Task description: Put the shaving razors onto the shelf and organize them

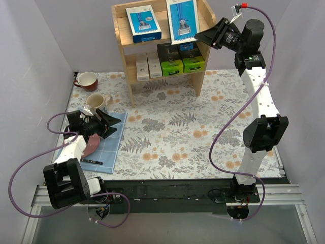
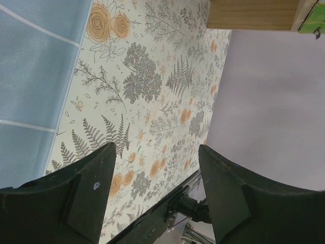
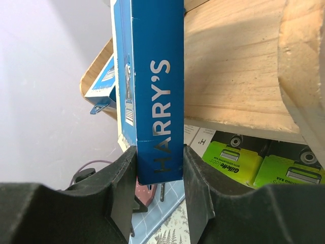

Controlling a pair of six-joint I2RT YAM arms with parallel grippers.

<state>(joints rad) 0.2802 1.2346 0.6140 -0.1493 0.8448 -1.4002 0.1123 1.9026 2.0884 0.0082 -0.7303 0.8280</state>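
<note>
The wooden shelf [image 1: 201, 51] stands at the back of the table. On its top lies one blue razor pack [image 1: 143, 23]. My right gripper [image 1: 199, 36] is shut on the second blue razor pack [image 1: 182, 20], holding it over the right part of the shelf top; in the right wrist view the pack [image 3: 155, 91] sits between the fingers beside the shelf wood [image 3: 233, 66]. On the lower tier stand two white boxes [image 1: 149, 65] and two black boxes with lime-green ends [image 1: 181, 59]. My left gripper [image 1: 114, 124] is open and empty over the blue cloth; it shows in the left wrist view [image 2: 157, 152].
A red mug [image 1: 87, 81] and a beige mug [image 1: 98, 103] stand at the left. A blue cloth [image 1: 104, 145] holds a pink item [image 1: 92, 146] and a small dark-handled utensil [image 1: 92, 162]. Grey walls close both sides.
</note>
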